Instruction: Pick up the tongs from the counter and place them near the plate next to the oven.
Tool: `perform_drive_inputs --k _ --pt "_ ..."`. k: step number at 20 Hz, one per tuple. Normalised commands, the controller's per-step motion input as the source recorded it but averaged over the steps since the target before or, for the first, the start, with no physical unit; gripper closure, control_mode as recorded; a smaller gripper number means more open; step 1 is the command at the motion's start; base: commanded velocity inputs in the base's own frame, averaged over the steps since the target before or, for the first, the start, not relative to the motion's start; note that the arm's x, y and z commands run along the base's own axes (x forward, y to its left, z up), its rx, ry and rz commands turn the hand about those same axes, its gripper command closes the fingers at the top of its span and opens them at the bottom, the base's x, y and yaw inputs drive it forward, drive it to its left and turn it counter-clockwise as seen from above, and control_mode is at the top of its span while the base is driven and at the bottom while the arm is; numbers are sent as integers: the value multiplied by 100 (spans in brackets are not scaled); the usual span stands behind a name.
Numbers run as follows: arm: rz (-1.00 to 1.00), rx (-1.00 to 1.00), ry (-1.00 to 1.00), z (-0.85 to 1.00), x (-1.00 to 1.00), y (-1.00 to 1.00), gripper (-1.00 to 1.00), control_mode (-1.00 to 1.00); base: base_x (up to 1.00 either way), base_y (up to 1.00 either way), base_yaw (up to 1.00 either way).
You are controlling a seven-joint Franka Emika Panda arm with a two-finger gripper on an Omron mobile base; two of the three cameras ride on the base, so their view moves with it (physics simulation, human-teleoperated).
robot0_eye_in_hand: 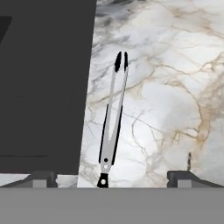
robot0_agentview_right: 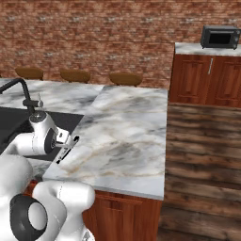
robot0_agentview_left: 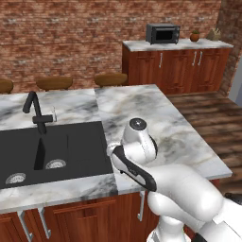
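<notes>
The slim silver tongs [robot0_eye_in_hand: 112, 120] with small black ends lie flat on the marble counter [robot0_eye_in_hand: 175, 83], just right of the black sink's edge and parallel to it. My gripper [robot0_eye_in_hand: 113, 178] hangs straight above them, open, with one fingertip on each side of the handle end and nothing between them. From the right base view the tongs [robot0_agentview_right: 67, 151] show as a thin dark line under my hand, on the counter [robot0_agentview_right: 127, 127] beside the sink. In the left base view my wrist hides them. The plate and the oven are out of view.
A black double sink [robot0_agentview_left: 52, 151] with a black faucet [robot0_agentview_left: 35, 111] lies left of the tongs. Wooden stools [robot0_agentview_left: 110, 79] stand beyond the island. A black microwave [robot0_agentview_left: 163, 33] sits on a far counter. Wooden floor [robot0_agentview_right: 202, 155] opens on the right.
</notes>
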Motion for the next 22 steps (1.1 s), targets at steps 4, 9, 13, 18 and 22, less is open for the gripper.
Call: perform_drive_inputs --k 4,9,13,18,22 --pt "0 1 2 -25 42 0 -100 -100 0 0 0" --pt "0 0 4 -26 39 0 -100 -100 0 0 0" --pt "0 0 5 -29 32 1 -100 -100 0 0 0" --pt "0 0 7 -26 35 17 -100 -100 0 0 0" --pt "-1 -3 7 -25 31 30 -100 -100 0 0 0"
